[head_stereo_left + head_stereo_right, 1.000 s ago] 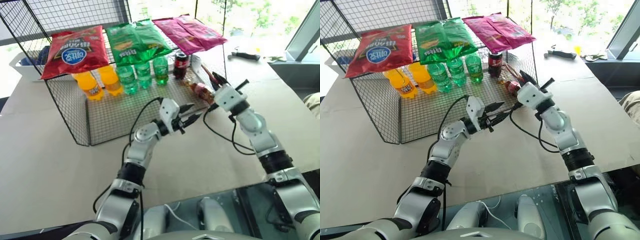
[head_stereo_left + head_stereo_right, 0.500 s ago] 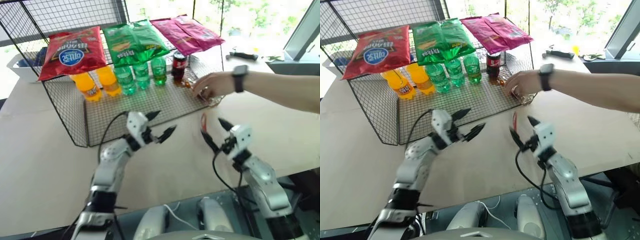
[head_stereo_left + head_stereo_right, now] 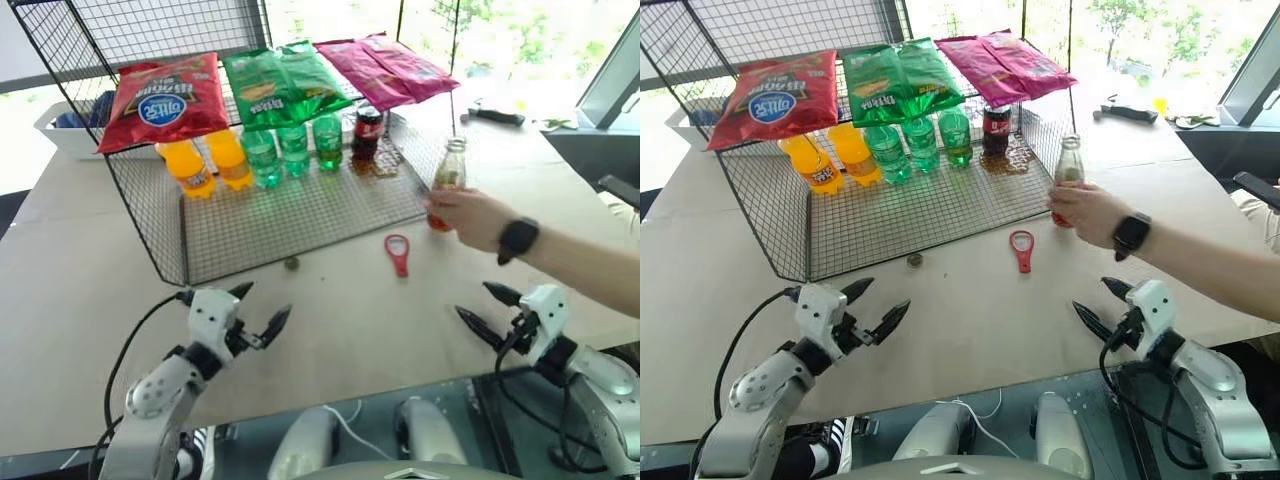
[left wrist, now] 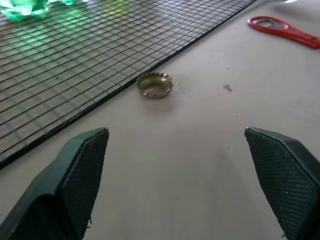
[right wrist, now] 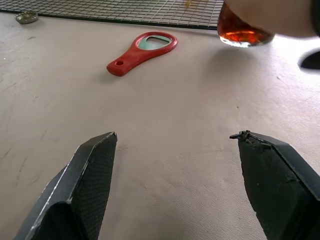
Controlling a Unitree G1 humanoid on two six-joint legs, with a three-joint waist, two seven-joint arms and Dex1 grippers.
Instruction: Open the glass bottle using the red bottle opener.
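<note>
While a person's hand (image 3: 470,215) grips the upright glass bottle (image 3: 446,180) at right, red bottle opener (image 3: 397,251) lies flat nearby; left gripper (image 3: 258,310) and right gripper (image 3: 487,312): fingers apart, empty, near edge.

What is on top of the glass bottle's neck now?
Nothing: the glass bottle has an open mouth, and a loose cap lies on the table. A person's hand covers the bottle's lower part.
</note>
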